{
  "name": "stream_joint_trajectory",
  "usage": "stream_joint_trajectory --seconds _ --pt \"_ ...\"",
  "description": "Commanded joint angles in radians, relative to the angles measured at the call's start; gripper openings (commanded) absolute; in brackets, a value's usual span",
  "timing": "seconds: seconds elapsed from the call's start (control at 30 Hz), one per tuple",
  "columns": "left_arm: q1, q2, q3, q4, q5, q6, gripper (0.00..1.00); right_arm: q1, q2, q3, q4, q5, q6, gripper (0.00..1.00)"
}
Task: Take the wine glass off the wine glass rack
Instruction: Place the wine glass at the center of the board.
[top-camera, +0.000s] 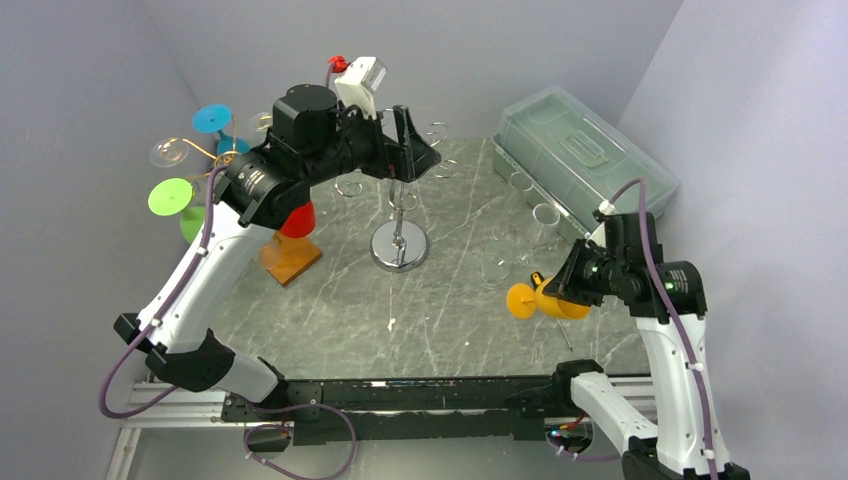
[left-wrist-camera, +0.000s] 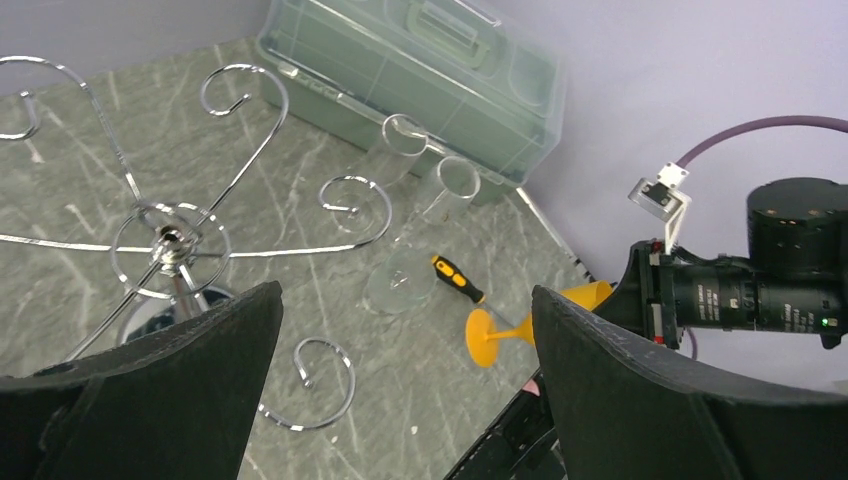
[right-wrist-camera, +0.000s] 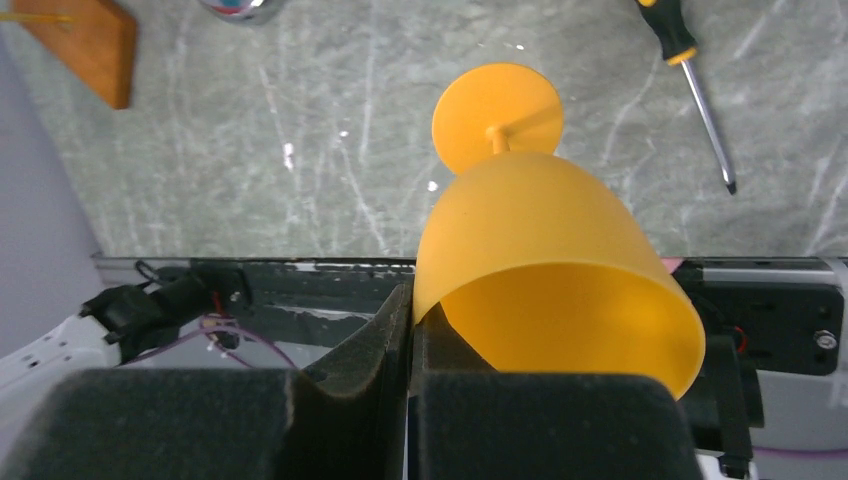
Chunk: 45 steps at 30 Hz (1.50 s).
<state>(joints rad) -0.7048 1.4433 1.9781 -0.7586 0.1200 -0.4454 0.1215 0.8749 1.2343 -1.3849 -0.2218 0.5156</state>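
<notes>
While the overhead view shows the grip, the right wrist camera nails it: right gripper (right-wrist-camera: 410, 310) pinched tight on the rim of the orange wine glass (right-wrist-camera: 540, 240), foot pointing away from the jaws, well apart from the chrome rack (left-wrist-camera: 170, 245). Left gripper (left-wrist-camera: 405, 400) gapes wide, empty, above that rack.

Orange wine glass (top-camera: 545, 300), tipped on its side, rim pinched in the right gripper (right-wrist-camera: 410, 315). It's well apart from the chrome rack (top-camera: 399, 240) mid-table and the wooden-based rack (top-camera: 290, 258).

Left gripper (top-camera: 412, 140) reaches high, jaws wide apart; right gripper (top-camera: 560, 288) sits low, clamped tight.
</notes>
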Motion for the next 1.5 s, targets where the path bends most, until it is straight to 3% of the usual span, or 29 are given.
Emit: stream_joint_trajectory --seconds 0.0,0.1,0.17,0.7,1.07,1.47 --pt "-0.007 -0.072 -0.015 -0.028 -0.089 0.064 0.99 0.104 0.038 -0.048 0.061 0.124 0.045 0.00" --pt "-0.007 -0.089 -0.023 -0.055 -0.117 0.094 0.99 0.282 0.091 -0.051 0.087 0.261 0.144 0.00" --pt "-0.007 -0.101 -0.030 -0.070 -0.149 0.109 0.99 0.322 0.137 -0.044 0.095 0.328 0.155 0.00" --pt "-0.007 -0.164 -0.085 -0.083 -0.209 0.142 0.99 0.384 0.341 -0.078 0.275 0.377 0.121 0.00" --pt "-0.007 -0.148 -0.081 -0.093 -0.223 0.149 0.99 0.398 0.343 -0.044 0.239 0.383 0.107 0.40" --pt "-0.007 -0.119 -0.044 -0.110 -0.255 0.160 0.99 0.400 0.263 0.078 0.153 0.428 0.114 0.67"
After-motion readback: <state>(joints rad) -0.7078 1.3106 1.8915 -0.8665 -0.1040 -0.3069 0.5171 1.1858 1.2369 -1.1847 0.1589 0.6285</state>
